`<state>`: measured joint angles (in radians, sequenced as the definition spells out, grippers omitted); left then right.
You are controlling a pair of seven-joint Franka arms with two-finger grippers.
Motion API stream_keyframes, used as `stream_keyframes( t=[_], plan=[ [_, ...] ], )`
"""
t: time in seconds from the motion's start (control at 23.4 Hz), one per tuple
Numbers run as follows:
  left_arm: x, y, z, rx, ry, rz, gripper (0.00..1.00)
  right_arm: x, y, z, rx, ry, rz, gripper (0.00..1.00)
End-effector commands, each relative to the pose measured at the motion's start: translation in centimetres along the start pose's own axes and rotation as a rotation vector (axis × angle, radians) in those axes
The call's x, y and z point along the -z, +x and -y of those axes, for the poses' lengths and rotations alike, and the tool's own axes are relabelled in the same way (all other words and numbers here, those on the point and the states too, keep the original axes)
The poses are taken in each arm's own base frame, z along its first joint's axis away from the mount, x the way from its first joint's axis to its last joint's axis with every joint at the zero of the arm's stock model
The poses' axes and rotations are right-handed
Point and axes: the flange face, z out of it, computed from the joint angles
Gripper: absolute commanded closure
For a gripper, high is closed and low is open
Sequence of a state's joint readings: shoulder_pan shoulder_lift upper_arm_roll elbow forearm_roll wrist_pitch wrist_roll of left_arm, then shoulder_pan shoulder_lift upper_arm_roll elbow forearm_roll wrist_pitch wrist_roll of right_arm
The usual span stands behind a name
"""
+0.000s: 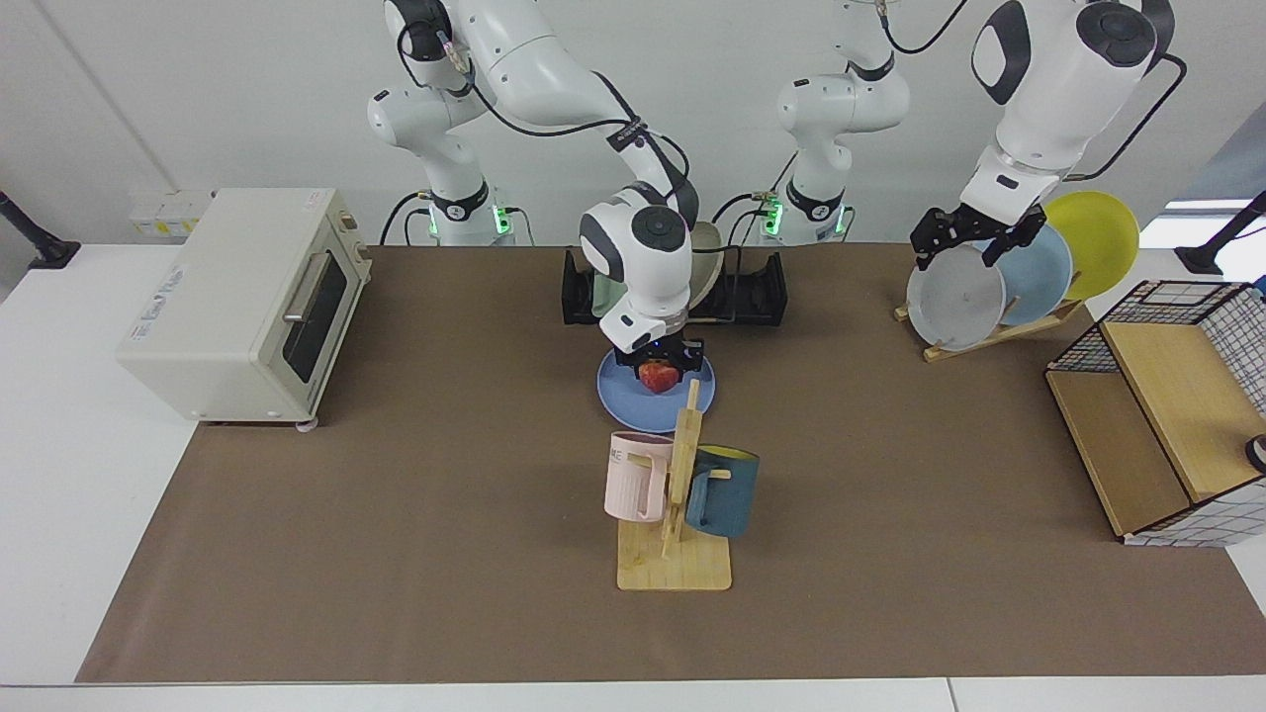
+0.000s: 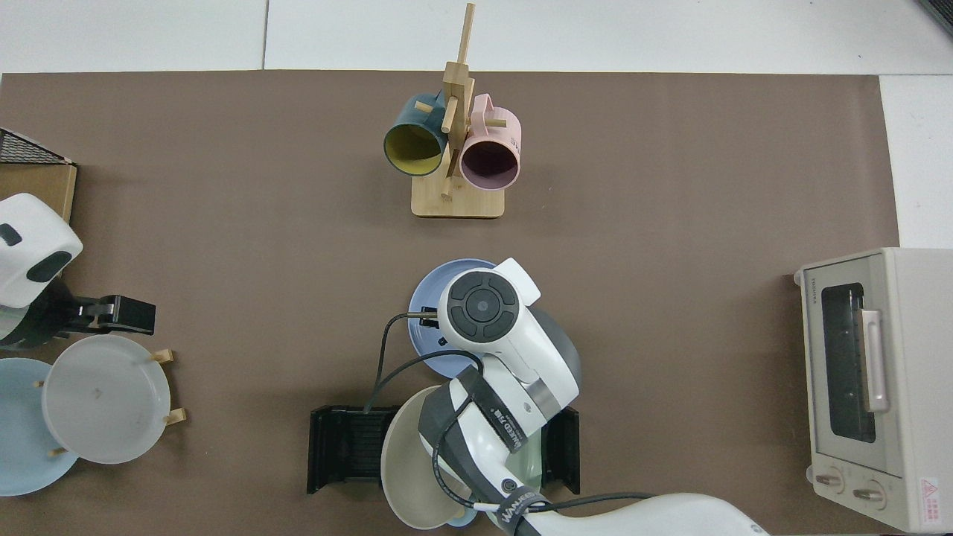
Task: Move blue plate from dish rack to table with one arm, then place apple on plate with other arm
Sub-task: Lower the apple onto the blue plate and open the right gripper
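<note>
- One blue plate (image 1: 633,400) lies flat on the desk (image 1: 396,494), just in front of the dish rack (image 1: 767,292) and behind the mug tree (image 1: 682,475)
- One apple (image 1: 657,376) sits low over the middle of the plate, clenched in the fingers of the right gripper (image 1: 658,368); whether it touches the plate cannot be told
- In the top view the right arm covers most of the plate (image 2: 424,286) and hides the apple altogether
- Left gripper (image 1: 974,237) hangs far right at the wooden rack (image 1: 989,331), over the grey plate (image 1: 954,302); its fingers are released; this arm waits
- Two plates stand in the dish rack, a beige one (image 2: 406,465) and a green one (image 1: 599,302), both largely hidden by the right arm
- Three plates lean on the wooden rack: grey, pale blue (image 1: 1039,272) and yellow (image 1: 1098,237)
- Two mugs hang on the mug tree, pink (image 1: 633,477) and dark blue (image 1: 722,491)
- One toaster oven (image 1: 242,307) at far left, one wire-and-wood shelf (image 1: 1167,405) at right, cut off by the edge
</note>
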<state>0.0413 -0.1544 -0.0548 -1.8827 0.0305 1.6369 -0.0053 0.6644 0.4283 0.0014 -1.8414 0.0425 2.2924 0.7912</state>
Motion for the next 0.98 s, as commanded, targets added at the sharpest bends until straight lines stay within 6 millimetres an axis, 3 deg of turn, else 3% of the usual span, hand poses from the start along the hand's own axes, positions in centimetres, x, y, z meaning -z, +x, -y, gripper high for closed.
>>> stream_keyframes(
  t=[0.0, 0.26, 0.47, 0.68, 0.77, 0.94],
  plan=[
    [0.6, -0.2, 0.1, -0.004, 0.005, 0.002, 0.00, 1.5, -0.1, 0.3, -0.021, 0.015, -0.002, 0.00],
    [0.6, -0.2, 0.1, -0.004, 0.005, -0.001, 0.00, 6.6, 0.5, -0.2, -0.025, -0.011, 0.020, 0.00],
    [0.7, -0.2, 0.0, -0.005, 0.005, -0.004, 0.00, 12.2, 1.4, -1.4, 0.008, 0.012, -0.008, 0.00],
    [1.7, -0.2, 0.0, -0.006, 0.010, -0.021, 0.00, 18.5, 3.9, -6.3, 0.070, 0.058, -0.060, 0.00],
    [3.0, -0.1, 0.0, -0.005, 0.005, -0.038, 0.00, 19.7, 4.8, -8.0, 0.107, 0.055, -0.070, 0.00],
    [4.0, 0.0, -0.2, -0.009, 0.004, -0.056, 0.00, 21.4, 7.8, -13.6, 0.177, 0.040, -0.088, 0.00]
  ],
)
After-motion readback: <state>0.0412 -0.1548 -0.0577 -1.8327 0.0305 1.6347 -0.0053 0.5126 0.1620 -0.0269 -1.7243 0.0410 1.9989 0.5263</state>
